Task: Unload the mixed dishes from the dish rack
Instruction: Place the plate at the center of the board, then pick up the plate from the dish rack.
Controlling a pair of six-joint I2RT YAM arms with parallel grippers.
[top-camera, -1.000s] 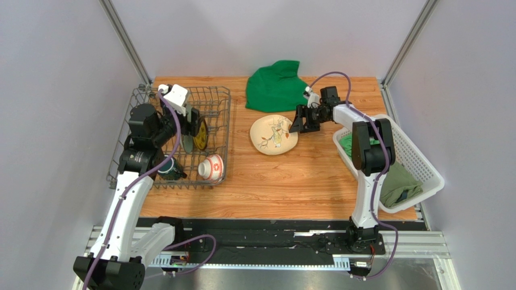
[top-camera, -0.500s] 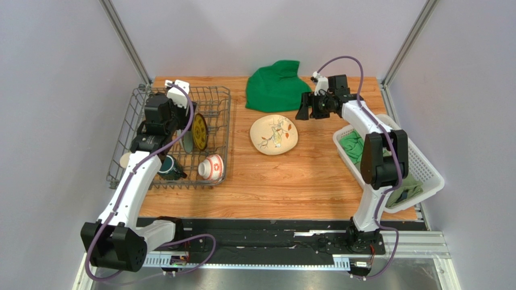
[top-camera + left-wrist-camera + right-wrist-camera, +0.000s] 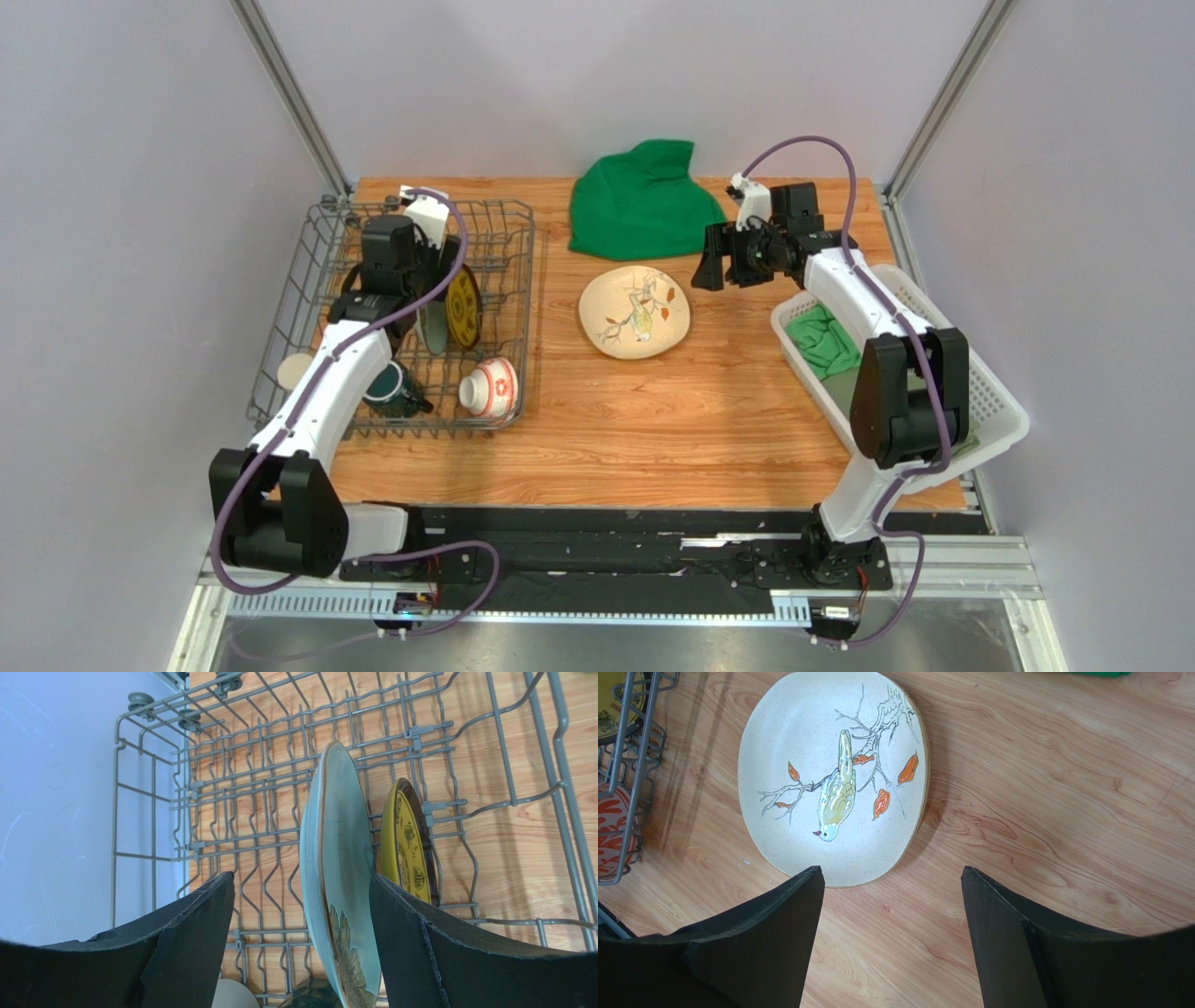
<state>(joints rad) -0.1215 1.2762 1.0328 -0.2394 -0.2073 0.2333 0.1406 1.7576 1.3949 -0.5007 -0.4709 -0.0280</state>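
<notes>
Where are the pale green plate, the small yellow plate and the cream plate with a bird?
pale green plate [image 3: 345, 847], left wrist view, on its glazed face.
small yellow plate [image 3: 405, 840], left wrist view, on its yellow middle.
cream plate [image 3: 836, 791], right wrist view, on the painted bird.

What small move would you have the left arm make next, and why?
Probably lower the open left gripper a little onto the pale green plate, then close: the plate stands upright in the dish rack, its rim between the fingers, not yet gripped.
</notes>
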